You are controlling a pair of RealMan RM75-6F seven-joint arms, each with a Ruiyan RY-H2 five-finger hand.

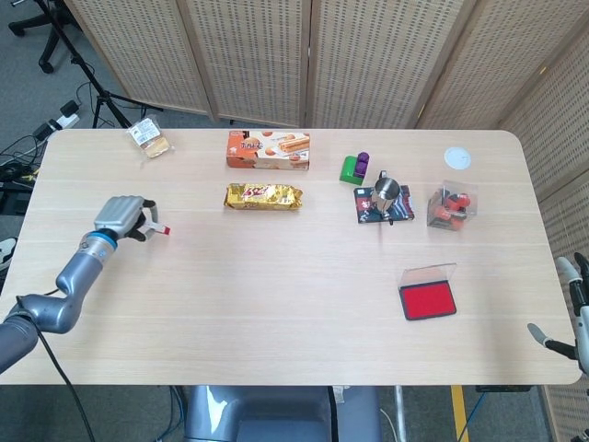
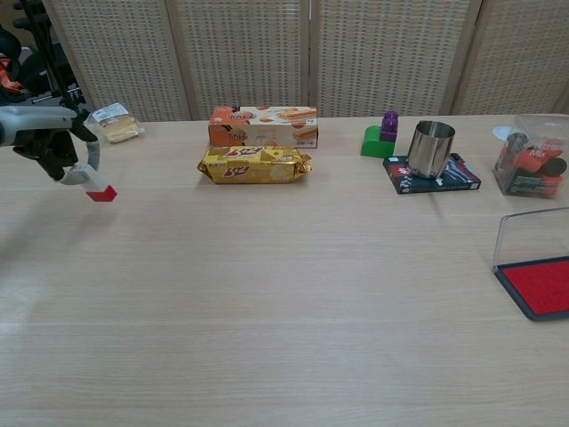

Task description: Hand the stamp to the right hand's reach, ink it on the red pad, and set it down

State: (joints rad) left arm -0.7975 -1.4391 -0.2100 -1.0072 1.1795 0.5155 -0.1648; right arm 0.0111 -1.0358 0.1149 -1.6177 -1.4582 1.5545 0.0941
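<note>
My left hand (image 1: 122,217) (image 2: 55,142) holds the small stamp (image 1: 158,230) (image 2: 94,185), white with a red base, lifted a little above the table's left part and tilted. The red ink pad (image 1: 428,300) (image 2: 539,285) lies open at the right, its clear lid (image 1: 430,273) raised behind it. My right hand (image 1: 572,304) hangs off the table's right edge with fingers spread and nothing in it; the chest view does not show it.
An orange biscuit box (image 1: 269,149), a yellow snack pack (image 1: 263,195), a wrapped bun (image 1: 150,137), green-purple blocks (image 1: 355,168), a steel cup (image 1: 386,192) on a dark card, a clear box (image 1: 449,205) and a white disc (image 1: 457,158) lie along the far half.
</note>
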